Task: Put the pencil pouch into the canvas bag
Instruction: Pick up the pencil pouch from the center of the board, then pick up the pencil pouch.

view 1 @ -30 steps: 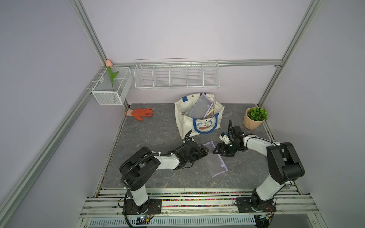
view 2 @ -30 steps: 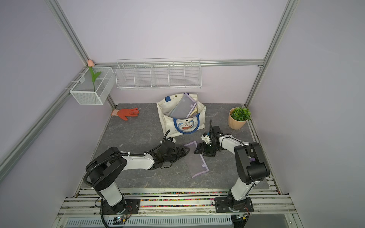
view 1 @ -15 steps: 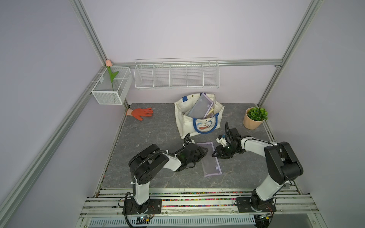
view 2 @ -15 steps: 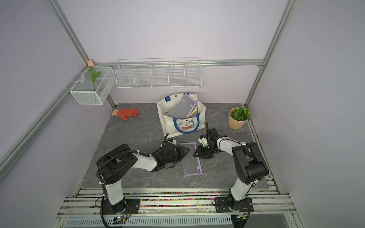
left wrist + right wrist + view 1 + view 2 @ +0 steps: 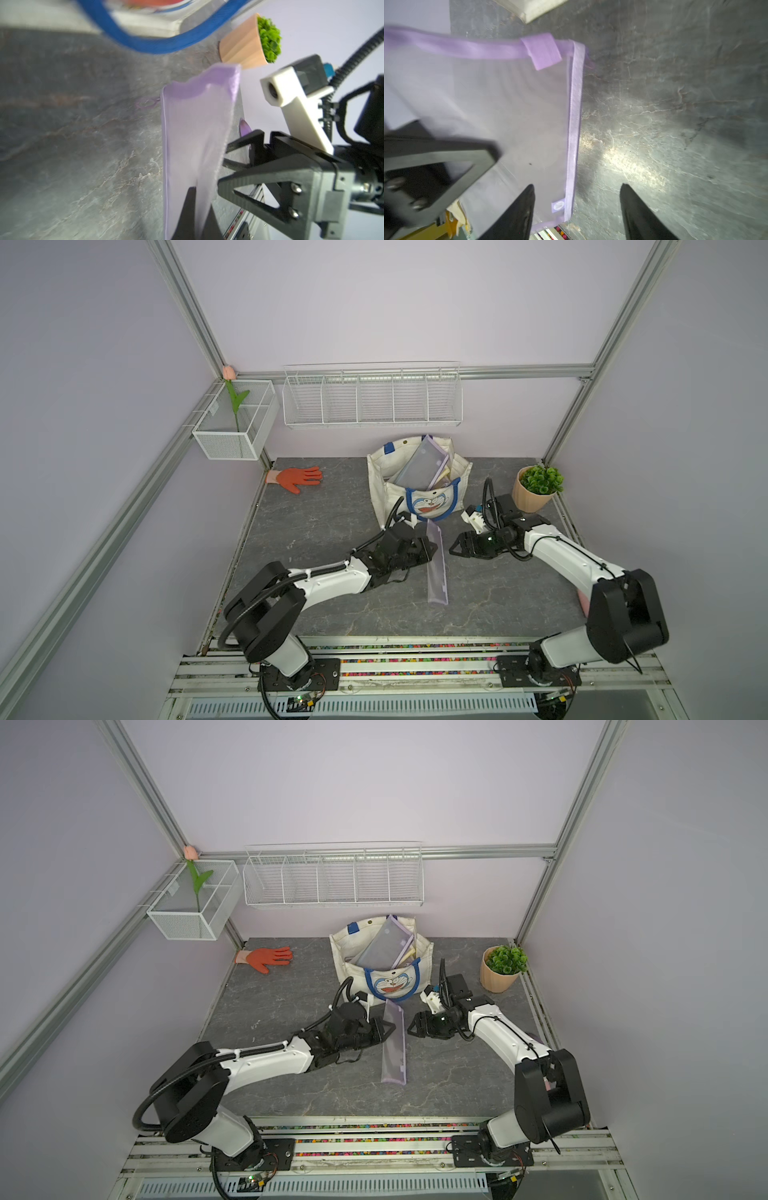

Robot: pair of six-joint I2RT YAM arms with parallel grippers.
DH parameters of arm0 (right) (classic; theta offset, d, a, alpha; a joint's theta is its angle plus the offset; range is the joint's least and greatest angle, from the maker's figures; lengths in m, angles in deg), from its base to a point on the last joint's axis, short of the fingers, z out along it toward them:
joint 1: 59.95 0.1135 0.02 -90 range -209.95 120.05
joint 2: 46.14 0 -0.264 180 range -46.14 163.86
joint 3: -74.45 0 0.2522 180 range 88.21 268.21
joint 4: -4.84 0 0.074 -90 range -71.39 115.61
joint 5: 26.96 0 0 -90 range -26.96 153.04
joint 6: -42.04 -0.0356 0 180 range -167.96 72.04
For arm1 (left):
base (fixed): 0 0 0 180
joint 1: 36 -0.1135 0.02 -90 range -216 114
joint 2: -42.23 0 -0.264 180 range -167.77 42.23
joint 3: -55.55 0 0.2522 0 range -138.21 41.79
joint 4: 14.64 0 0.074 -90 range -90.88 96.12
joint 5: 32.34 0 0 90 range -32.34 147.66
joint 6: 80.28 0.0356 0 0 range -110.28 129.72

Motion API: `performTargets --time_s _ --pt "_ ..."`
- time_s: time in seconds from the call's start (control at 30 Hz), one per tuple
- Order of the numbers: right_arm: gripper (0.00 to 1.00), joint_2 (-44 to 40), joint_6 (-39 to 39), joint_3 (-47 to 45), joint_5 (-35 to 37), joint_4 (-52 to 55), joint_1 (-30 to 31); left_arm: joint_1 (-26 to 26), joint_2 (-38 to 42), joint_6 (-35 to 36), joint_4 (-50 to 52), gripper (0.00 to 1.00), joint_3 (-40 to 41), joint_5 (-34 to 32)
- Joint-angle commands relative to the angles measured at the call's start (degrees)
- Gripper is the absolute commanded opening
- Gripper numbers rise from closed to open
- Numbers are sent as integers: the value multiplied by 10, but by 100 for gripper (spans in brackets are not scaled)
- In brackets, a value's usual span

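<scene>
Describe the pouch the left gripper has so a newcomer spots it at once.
On the grey table, find the white canvas bag with the cat face. Right in front of it, the left gripper pinches a flat lilac see-through pouch, held up on its long edge. Unlike the similar pouch sticking out of the bag, it sits outside the bag.

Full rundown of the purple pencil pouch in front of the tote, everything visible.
The pencil pouch is a long flat rectangle of translucent lilac mesh with purple fabric trim, a purple corner tab and a small label. It stands tipped on a long edge, nearly edge-on in both top views, one end toward the canvas bag. The left gripper is shut on it; the open right gripper sits close beside, contact unclear.
</scene>
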Motion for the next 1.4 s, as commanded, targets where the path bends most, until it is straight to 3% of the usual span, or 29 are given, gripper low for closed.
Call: performTargets --time_s 0.0,0.07,0.17,0.27,0.47,0.6,0.73,0.93,1.2,1.37 --pt "73 -31 18 21 26 63 3 -7 52 207 200 0 -103 -21" --pt "76 -45 19 34 30 76 3 -19 71 282 246 0 -156 -30" --pt "79 -60 18 49 33 90 3 -64 83 372 277 0 -236 8" --pt "81 -72 17 59 35 99 3 -97 61 476 300 0 -333 19" --pt "83 -77 17 73 36 111 3 -134 -114 640 409 0 -629 5" --pt "84 -79 18 77 39 114 2 -142 -245 696 461 0 -802 -30" --pt "84 -77 20 79 40 116 -4 -146 -351 718 505 0 -932 -13" --pt "84 -66 22 81 37 115 -7 -153 -396 709 491 0 -931 4" --pt "83 -51 18 81 35 106 -10 -165 -385 687 442 0 -817 25" --pt "83 -48 18 81 36 107 -10 -180 -399 674 434 0 -796 43"
